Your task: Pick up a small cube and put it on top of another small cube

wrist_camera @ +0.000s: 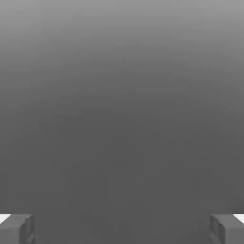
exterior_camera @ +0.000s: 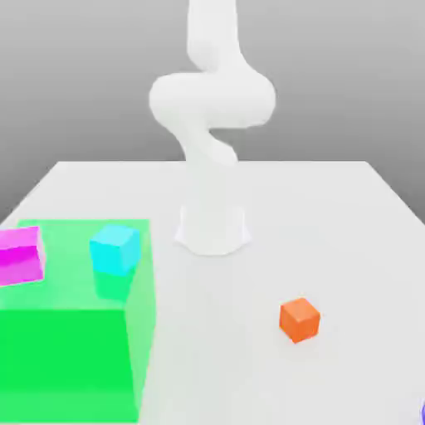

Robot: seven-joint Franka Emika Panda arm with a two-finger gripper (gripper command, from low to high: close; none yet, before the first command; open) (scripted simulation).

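Has the claw wide open in the hand view, with both fingers well apart. Grips nothing between them, only plain grey background visible there.

Moving outward, with clock directions read from the middle of the exterior view: runs the white arm down from twelve o'clock, bent through rounded joints, to the base just towards six. Stands there on the pale tabletop, with a grey backdrop behind.

Offers several candidates for the task's small cubes, without making clear which to lift or which to stack on. Has the orange cube at five o'clock, resting directly on the tabletop and turned corner-forward, well apart from the others. Has the cyan cube at eight o'clock, on top of the big green block, near the edge facing the base. Shows a darker green patch just below that cube. Has the magenta block between eight and nine o'clock, also on the green top, apart from the cyan one and cut off by the frame. Keeps the green bulk itself between seven and eight.

Shows a sliver of a violet-blue thing between four and five, mostly cropped, too little for naming.
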